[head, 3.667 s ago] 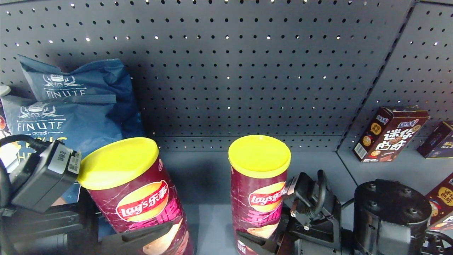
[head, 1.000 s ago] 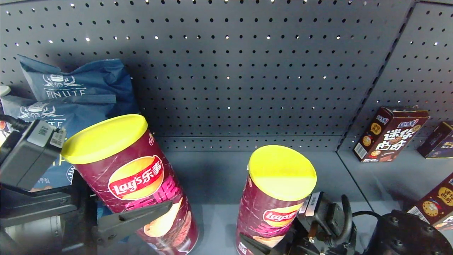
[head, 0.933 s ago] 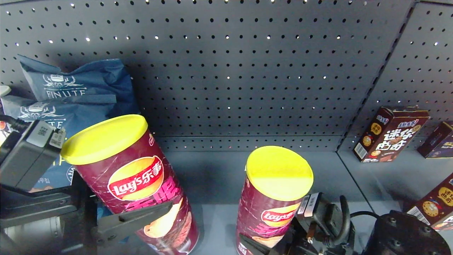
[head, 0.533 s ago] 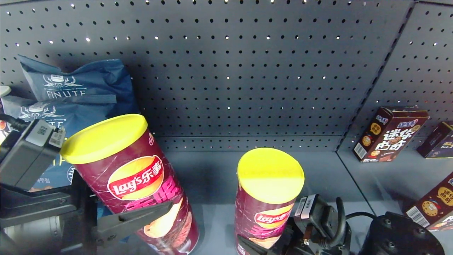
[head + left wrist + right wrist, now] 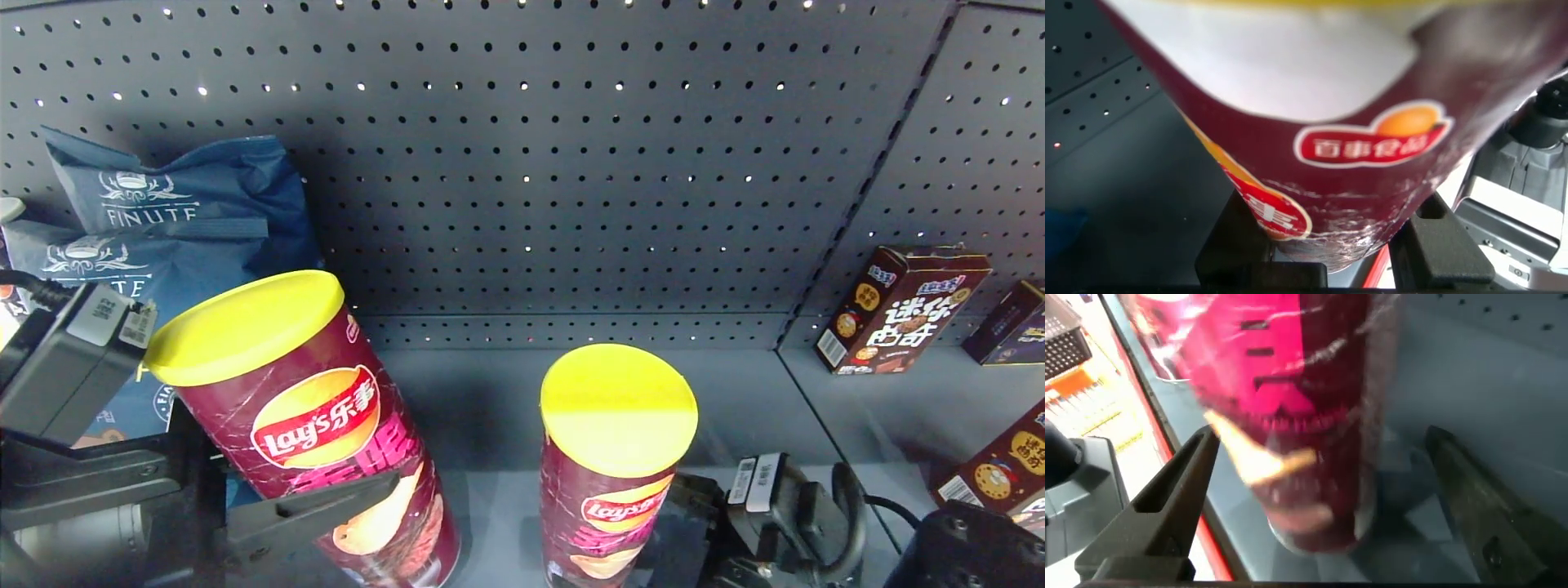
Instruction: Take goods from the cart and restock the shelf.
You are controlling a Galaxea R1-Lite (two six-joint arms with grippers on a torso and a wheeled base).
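Chip can (image 5: pixel 306 425) tilts, lid leaning left, clamped in the left gripper (image 5: pixel 1331 245); the right gripper (image 5: pixel 1321 441) jaws stand wide apart around the upright second can (image 5: pixel 616 457), touching neither side.

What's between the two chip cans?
Nothing; only bare shelf separates the left can from the right can, as the head view shows.

The left can (image 5: pixel 310 425) is deep maroon with pink lettering, a red-and-yellow oval badge in white script, and a bright yellow lid (image 5: pixel 245 327). The right can (image 5: pixel 608 514) has the same maroon, badge and yellow top (half of it shaded to a duller yellow). The shelf (image 5: pixel 735 408) is dull grey-blue; at its left end navy bags (image 5: pixel 163 237) carry white print, toward its right end dark brown boxes (image 5: pixel 902 310) show white letters and yellow rounds. Its back panel (image 5: pixel 571 204) is dotted with even rows of holes
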